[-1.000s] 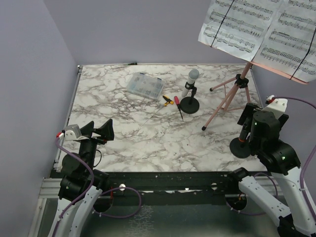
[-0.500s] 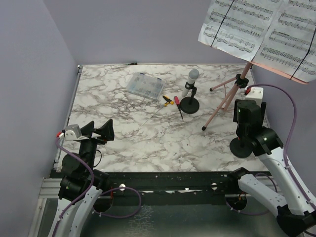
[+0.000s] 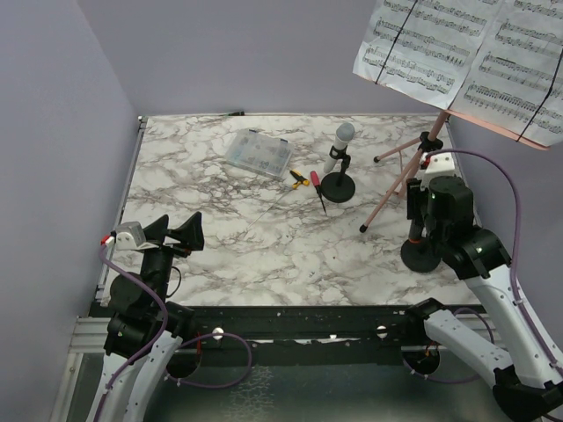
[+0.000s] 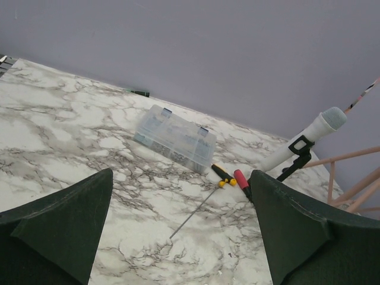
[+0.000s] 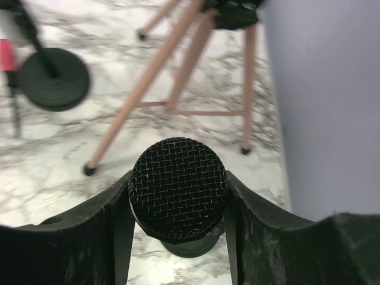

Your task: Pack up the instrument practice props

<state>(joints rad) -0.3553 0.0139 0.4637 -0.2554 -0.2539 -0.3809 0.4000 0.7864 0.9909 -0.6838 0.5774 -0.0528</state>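
Observation:
My right gripper (image 5: pixel 178 202) is shut on the black microphone (image 5: pixel 178 189); both fingers press the sides of its mesh head. The mic stands in its black round-based holder (image 3: pixel 420 257) at the right edge, and the base shows under the head (image 5: pixel 191 248). The grey-headed microphone (image 3: pixel 339 143) leans in the second holder (image 3: pixel 338 187) at mid-table and also shows in the left wrist view (image 4: pixel 314 132). The pink tripod (image 3: pixel 405 180) carries the white sheet-music pages (image 3: pixel 457 53) at the back right. My left gripper (image 3: pixel 171 230) is open and empty at the near left.
A clear plastic compartment box (image 3: pixel 258 153) lies at the back centre. Yellow (image 3: pixel 299 179) and red (image 3: pixel 315 182) screwdrivers lie beside the grey mic's holder. Tripod legs (image 5: pixel 148 77) spread just beyond my right gripper. A purple wall (image 5: pixel 320 101) stands close on the right.
My right arm has swung left and settled over the black microphone, its fingers now round the head. The mic's holder has shifted slightly left. The left arm has not moved.

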